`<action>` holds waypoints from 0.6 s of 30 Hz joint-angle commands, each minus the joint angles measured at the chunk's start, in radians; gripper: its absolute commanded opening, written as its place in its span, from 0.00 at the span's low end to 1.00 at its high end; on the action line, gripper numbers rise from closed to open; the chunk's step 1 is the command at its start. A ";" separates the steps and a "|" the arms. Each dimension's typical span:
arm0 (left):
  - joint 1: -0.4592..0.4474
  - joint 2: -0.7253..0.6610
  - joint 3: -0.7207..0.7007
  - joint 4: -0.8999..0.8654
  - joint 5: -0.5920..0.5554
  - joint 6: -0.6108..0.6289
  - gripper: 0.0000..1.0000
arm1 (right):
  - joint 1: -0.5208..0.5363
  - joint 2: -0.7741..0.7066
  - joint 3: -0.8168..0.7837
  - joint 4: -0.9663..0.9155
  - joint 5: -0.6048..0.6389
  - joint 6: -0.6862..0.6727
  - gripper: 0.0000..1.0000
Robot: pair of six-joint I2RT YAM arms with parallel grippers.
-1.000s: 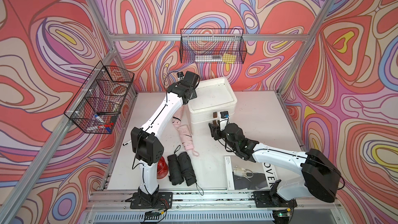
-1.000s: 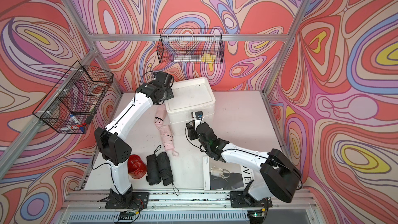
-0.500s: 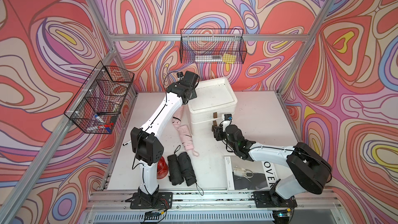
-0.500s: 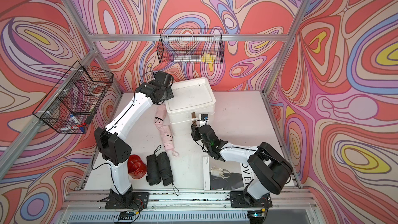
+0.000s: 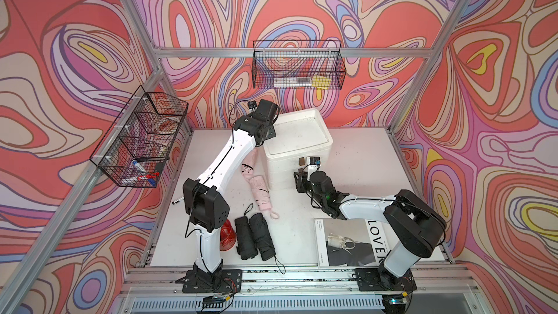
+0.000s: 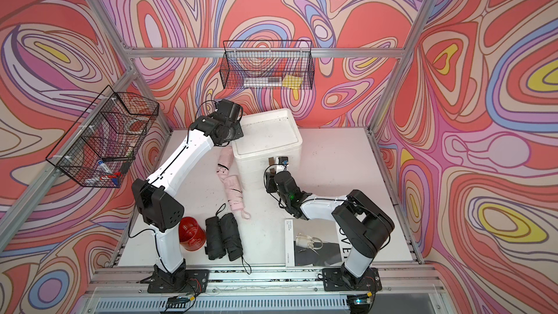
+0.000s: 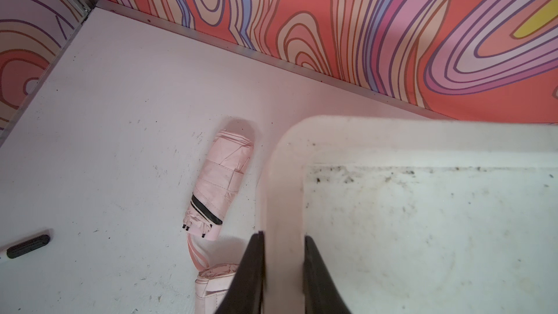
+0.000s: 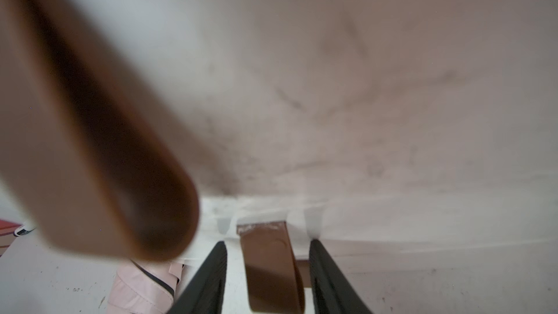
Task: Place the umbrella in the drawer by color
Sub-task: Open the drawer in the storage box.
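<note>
Right wrist view, entry one: the right end effector point(image 8: 268, 242) stood part open. Its two fingers straddled the lower brown pull tab point(image 8: 268, 270) on a drawer front, with a gap at each side and nothing gripped. A second brown tab point(image 8: 105, 146) loomed close and blurred.

Left wrist view, entry two: the left end effector point(image 7: 283, 238) was clamped on the top rim of the white drawer unit point(image 7: 422, 237), one finger outside the rim and one inside. This appeared to brace the unit.

Top views, entry three, contents of the table point(image 5: 356, 158):
- Drawer unit point(image 5: 283, 173), at the middle of the far edge. No drawer was seen pulled out.
- Far pink umbrella point(image 5: 249, 167), folded, just beside the unit on the side toward the left edge.
- Near pink umbrella point(image 5: 262, 193), folded, end to end with the first and angled toward the front edge.
- Two black umbrellas point(image 5: 244, 237), folded, side by side and touching, near the front edge.
- Red domed item point(image 5: 226, 237), partly hidden behind the left arm.
- Magazine point(image 5: 347, 243), by the front right corner.
- Marker point(image 5: 178, 200), near the left edge.

Progress, as judged: early. All four umbrellas lay on the table and none was in a drawer. The step in hand looked like taking the pull tab to open a drawer. Closing on the tab, drawing the drawer out, and stowing the pink and black umbrellas by colour all remained to be done.
</note>
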 commanded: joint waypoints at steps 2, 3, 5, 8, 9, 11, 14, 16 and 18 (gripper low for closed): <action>-0.027 0.069 -0.072 -0.182 0.337 -0.119 0.00 | -0.012 -0.017 -0.007 0.084 0.009 -0.020 0.39; -0.027 0.068 -0.073 -0.181 0.336 -0.119 0.00 | -0.012 -0.024 -0.009 0.087 -0.002 -0.026 0.35; -0.027 0.070 -0.073 -0.181 0.335 -0.119 0.00 | -0.012 -0.032 -0.008 0.079 -0.016 -0.034 0.25; -0.027 0.072 -0.074 -0.180 0.336 -0.117 0.00 | -0.012 -0.038 -0.008 0.068 -0.021 -0.039 0.16; -0.026 0.072 -0.074 -0.179 0.336 -0.117 0.00 | -0.012 -0.040 -0.009 0.067 -0.021 -0.039 0.13; -0.028 0.072 -0.074 -0.180 0.335 -0.115 0.00 | -0.012 -0.048 -0.017 0.066 -0.022 -0.039 0.05; -0.027 0.070 -0.074 -0.177 0.332 -0.115 0.00 | -0.012 -0.067 -0.025 0.054 -0.037 -0.042 0.00; -0.027 0.074 -0.071 -0.169 0.326 -0.114 0.00 | -0.012 -0.086 -0.028 0.029 -0.053 -0.041 0.00; -0.019 0.094 -0.046 -0.177 0.314 -0.122 0.00 | -0.012 -0.113 -0.038 0.010 -0.076 -0.036 0.00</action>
